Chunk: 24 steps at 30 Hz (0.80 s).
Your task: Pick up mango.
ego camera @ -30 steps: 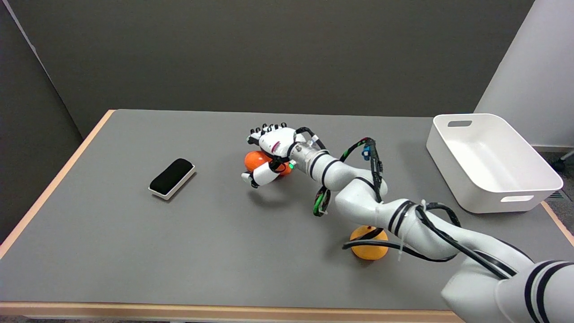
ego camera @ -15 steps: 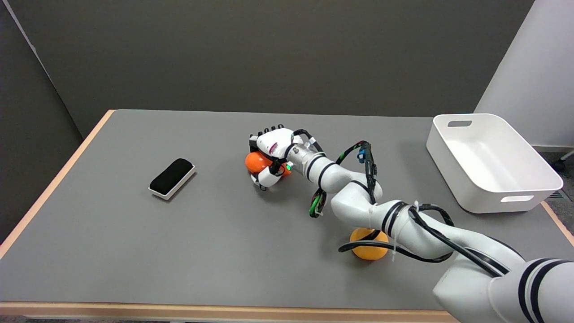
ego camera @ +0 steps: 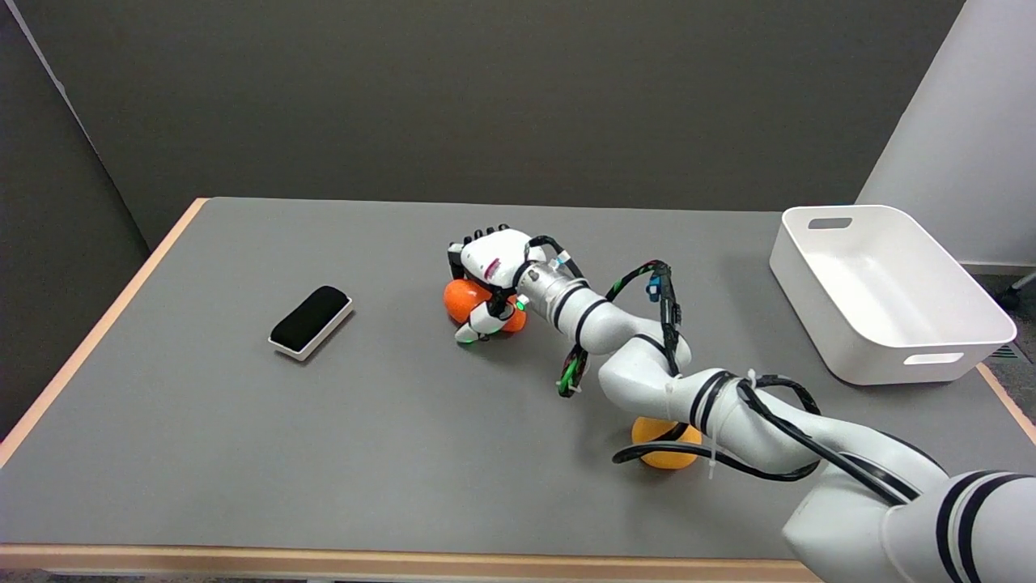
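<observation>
Well, the right hand was curled over the mango near the middle of the table, fingers and thumb wrapped around it. Bare grey surface stretched lower left toward the eraser. Lower right, the arm half hid an orange; the bin sat at the table's right edge.

Probably lab: bare grey table, dark partition walls.

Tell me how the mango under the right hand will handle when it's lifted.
The mango looks rounded and smooth, so it may roll or slip if the grip is loose. It seems rigid, keeping its shape under the right hand, whose fingers curl over it. Probably light, being small beside the hand.
</observation>
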Tool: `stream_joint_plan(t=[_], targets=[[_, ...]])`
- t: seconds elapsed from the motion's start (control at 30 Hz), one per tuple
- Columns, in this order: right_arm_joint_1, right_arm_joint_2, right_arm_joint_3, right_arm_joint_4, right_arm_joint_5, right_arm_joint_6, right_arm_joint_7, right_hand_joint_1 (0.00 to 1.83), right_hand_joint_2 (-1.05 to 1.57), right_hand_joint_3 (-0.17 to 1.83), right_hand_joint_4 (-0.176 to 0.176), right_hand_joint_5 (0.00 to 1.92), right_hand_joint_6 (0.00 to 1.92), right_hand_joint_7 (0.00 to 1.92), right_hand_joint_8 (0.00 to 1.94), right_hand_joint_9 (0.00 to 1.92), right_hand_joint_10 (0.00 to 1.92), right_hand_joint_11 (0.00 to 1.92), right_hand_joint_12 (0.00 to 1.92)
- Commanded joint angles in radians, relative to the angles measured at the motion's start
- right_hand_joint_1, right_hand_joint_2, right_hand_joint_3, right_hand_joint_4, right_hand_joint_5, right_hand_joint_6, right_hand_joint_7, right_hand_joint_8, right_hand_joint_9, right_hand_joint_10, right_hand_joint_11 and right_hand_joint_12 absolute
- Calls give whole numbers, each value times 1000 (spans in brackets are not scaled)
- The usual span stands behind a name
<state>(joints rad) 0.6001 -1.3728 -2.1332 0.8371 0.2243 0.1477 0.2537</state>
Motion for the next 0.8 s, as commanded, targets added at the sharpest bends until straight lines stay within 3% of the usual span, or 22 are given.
stream_joint_plan(t=[0.03, 0.47, 0.63, 0.8], targets=[[-23, 53, 66, 141, -2, 64, -33, 1191, 1213, 132, -176, 526, 1511, 855, 1397, 853, 1313, 908, 1921], [-144, 197, 448, 587, -2, 57, -251, 1197, 1177, 186, -176, 549, 1487, 869, 1390, 857, 1313, 919, 1921], [-206, 272, 633, 644, 6, -15, -364, 1198, 1173, 192, -176, 552, 1486, 872, 1388, 860, 1315, 923, 1921], [-288, 327, 817, 644, 14, -74, -367, 1215, 1167, 193, -176, 554, 1479, 871, 1379, 854, 1335, 925, 1921]])
